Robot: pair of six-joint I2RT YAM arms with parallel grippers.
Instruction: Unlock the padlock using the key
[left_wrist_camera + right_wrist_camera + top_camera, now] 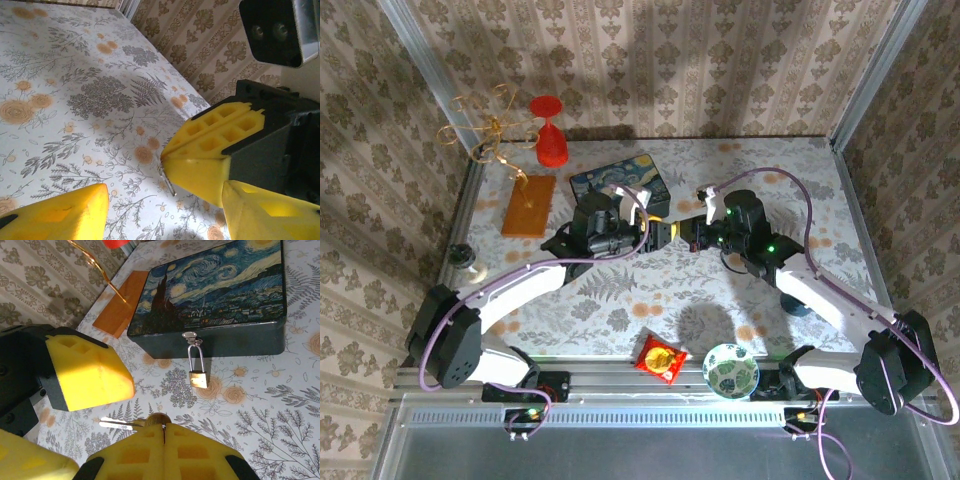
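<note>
Right wrist: my right pincer pinches the key, blade toward 9 o'clock; padlock hangs at 12 | left wrist: my left pincer gapes empty (key tip just below centre) | top: both meet at 5 o'clock of the box; I'd steady the lock, then turn the blade to it.

The padlock hangs on the box front; the key, in the right gripper, sits before it.

The padlock is brass (box swirly blue)
</note>
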